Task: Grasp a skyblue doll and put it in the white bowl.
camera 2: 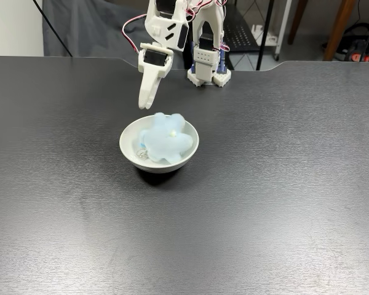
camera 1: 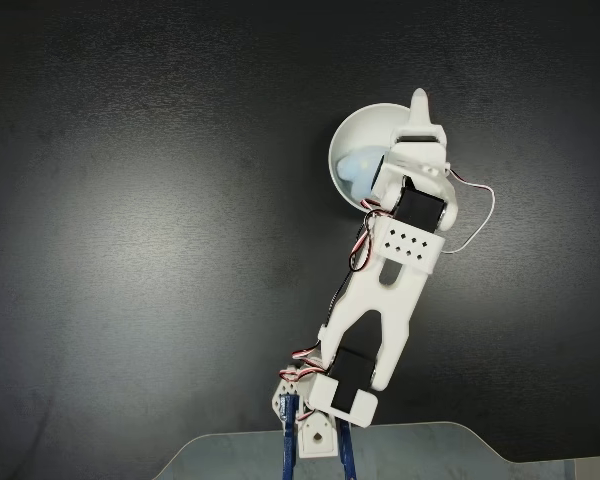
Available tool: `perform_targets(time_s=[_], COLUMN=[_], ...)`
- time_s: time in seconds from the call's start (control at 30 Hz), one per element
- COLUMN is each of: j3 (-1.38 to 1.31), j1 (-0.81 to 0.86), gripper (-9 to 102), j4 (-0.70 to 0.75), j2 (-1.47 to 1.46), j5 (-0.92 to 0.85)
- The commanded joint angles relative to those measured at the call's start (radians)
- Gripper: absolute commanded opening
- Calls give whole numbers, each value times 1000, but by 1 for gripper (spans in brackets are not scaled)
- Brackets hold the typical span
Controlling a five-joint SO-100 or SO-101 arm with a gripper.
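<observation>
Black, faintly grained desk (camera 2: 264,203) takes up nearly everything in both fixed views, and it has loads of bare room: the whole lower half and both sides of the front-facing fixed view are open, with the far edge running across the top of that frame and a notch cut into it at upper right. In the top-down fixed view the near desk edge shows as a pale curved strip at the bottom, right where the arm's base is clamped.

Sitting in the white bowl (camera 2: 130,149) is the skyblue doll (camera 2: 164,139), fluffy and lobed, with one small pale spot near its top. It fills most of the bowl and pokes up above the rim. The bowl is round, glossy and plain, a bit left of centre in that frame. From above, the white bowl (camera 1: 355,135) is at upper centre-right, mostly covered by the arm, and only a pale sliver of the skyblue doll (camera 1: 360,167) peeks out at its left inner side.

Hard white plastic end effector (camera 2: 146,104) hangs just above the bowl's back rim, tips pointing down, clear of the doll and holding nothing. I can't tell how far apart the fingers are from this angle. From above, the end effector (camera 1: 419,99) tip sticks out past the bowl's upper rim. Red, white and black wires (camera 1: 475,215) loop off the arm's right side.
</observation>
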Motion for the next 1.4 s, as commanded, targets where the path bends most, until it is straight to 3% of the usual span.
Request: perform_targets(time_s=[0.0,0.13,0.33,0.43,0.53,0.57,0.77,0.97,1.13,1.23,1.37], j3=[-186,-310,-405,-391,-385,-373,-110,348,735,956,1147], j1=[-11,-121,-311,-368,-377,-377,-377,-379,-377,-377,-367], gripper=[43,43,39,22,-1,-4,11,13,6,-3,-1], j4=[11,115,407,517,545,545,557,489,146,0,-8], j2=[230,439,730,857,942,959,1092,1388,1600,1715,1812], j5=[48,140,160,160,160,160,146,160,195,319,537])
